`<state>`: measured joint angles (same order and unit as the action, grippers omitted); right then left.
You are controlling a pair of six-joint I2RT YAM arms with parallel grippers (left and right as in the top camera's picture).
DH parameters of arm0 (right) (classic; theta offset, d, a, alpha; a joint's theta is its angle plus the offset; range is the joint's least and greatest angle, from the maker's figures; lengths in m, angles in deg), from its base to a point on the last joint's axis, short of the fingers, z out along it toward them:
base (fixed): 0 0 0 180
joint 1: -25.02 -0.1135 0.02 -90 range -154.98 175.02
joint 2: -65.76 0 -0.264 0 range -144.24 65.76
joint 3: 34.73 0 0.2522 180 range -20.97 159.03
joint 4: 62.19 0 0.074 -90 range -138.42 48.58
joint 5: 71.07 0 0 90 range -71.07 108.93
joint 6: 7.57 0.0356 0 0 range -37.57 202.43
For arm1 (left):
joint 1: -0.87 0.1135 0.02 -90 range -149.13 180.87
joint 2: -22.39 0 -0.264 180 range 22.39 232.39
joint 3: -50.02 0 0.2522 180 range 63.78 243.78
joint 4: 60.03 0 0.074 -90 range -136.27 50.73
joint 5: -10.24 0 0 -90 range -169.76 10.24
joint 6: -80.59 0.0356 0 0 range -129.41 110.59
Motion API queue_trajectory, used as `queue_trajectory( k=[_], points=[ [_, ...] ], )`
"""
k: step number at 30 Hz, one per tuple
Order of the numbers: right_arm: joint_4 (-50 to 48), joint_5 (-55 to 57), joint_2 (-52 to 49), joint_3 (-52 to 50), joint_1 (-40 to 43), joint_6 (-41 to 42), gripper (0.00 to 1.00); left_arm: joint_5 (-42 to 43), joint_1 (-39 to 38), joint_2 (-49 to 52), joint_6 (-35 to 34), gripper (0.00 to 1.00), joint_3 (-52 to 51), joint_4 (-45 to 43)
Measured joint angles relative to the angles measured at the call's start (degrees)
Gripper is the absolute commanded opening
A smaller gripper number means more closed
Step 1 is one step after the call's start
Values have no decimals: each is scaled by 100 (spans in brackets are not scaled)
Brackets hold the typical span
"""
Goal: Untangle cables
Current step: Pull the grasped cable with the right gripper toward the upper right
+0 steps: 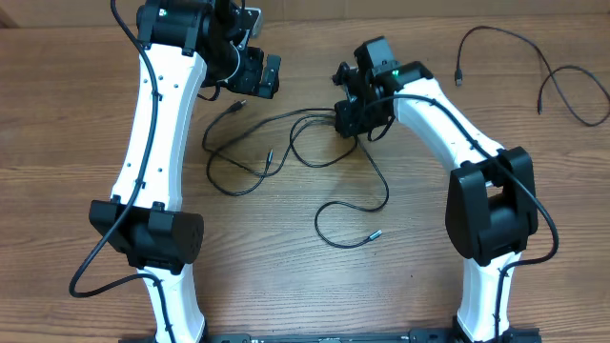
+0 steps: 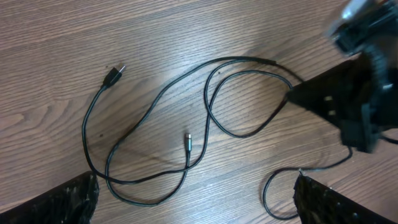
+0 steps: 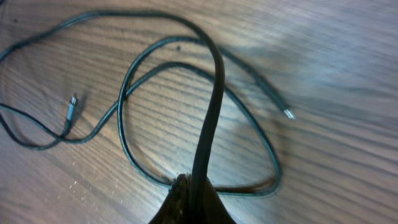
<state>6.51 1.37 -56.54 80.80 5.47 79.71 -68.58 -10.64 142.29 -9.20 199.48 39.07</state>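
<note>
Our right gripper (image 1: 351, 122) is clamped on a strand of the tangled cables (image 1: 276, 152), whose loops sprawl across the wooden table (image 1: 286, 286) beside it and toward the arm bases. To its left our left gripper (image 1: 257, 84) hangs wide open, and a separate cable (image 1: 549, 69) lies well to its right.

Setting: robot test bench, lab-type. Evidence: two white-and-black manipulators, left arm (image 1: 157, 124) and right arm (image 1: 448, 121), based along one edge of a wood-grain table (image 1: 286, 286). Thin black cables (image 3: 208, 124) lie on it. Only the tabletop is in frame.
</note>
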Motion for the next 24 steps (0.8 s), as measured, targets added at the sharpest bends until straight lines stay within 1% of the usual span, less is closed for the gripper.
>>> queue_trajectory(
  k=[2, 4, 5, 9, 13, 16, 21, 24],
  points=[
    [258, 153, 170, 400, 31, -4, 4, 0, 0, 0, 0, 100, 0, -2],
    [483, 310, 621, 870, 39, -4, 4, 2, -2, 0, 0, 100, 0, 0],
    [487, 404, 922, 1097, 39, -7, 4, 0, 0, 0, 0, 100, 0, 0],
    [468, 612, 1668, 1493, 39, 39, 4, 2, 0, 0, 0, 100, 0, 0],
    [374, 785, 2485, 1644, 39, 83, 4, 0, 0, 0, 0, 100, 0, 2],
    [361, 968, 2914, 1663, 39, 101, 4, 2, 0, 0, 0, 100, 0, -2],
    [461, 1790, 3272, 1663, 42, 258, 4, 0, 0, 0, 0, 100, 0, -2],
    [542, 2299, 3292, 1663, 39, 431, 4, 0, -2, 0, 0, 100, 0, -2]
  ],
)
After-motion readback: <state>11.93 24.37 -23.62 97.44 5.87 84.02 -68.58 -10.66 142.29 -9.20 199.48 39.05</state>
